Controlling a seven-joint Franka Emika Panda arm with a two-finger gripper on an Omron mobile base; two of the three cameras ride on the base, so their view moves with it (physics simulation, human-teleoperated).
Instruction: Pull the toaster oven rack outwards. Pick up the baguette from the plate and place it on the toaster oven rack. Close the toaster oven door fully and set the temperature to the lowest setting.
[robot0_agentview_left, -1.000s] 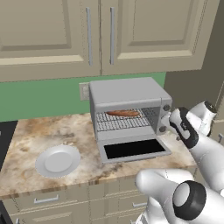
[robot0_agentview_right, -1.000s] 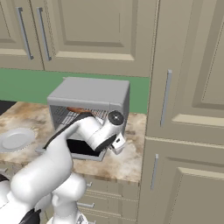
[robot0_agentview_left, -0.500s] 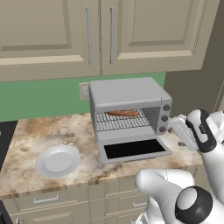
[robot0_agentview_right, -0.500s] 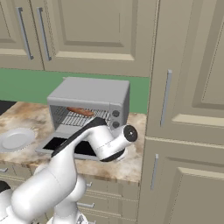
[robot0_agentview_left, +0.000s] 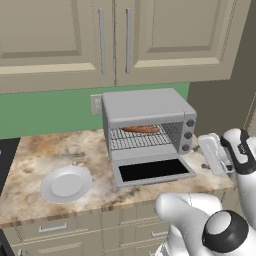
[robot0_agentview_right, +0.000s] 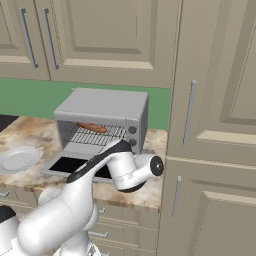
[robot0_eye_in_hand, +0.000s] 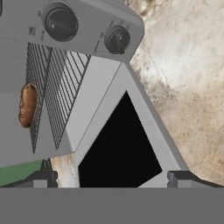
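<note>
Claw (robot0_agentview_left: 204, 150) hangs wide open and empty right of my toaster oven (robot0_agentview_left: 147, 107); baguette (robot0_agentview_left: 140, 129) lies on the rack (robot0_agentview_left: 142, 138), door (robot0_agentview_left: 152, 170) flat down, empty plate (robot0_agentview_left: 66, 183) left on worktop (robot0_agentview_left: 30, 160).

baguette (robot0_eye_in_hand: 27, 105) perhaps half behind rack (robot0_eye_in_hand: 57, 96)
</note>
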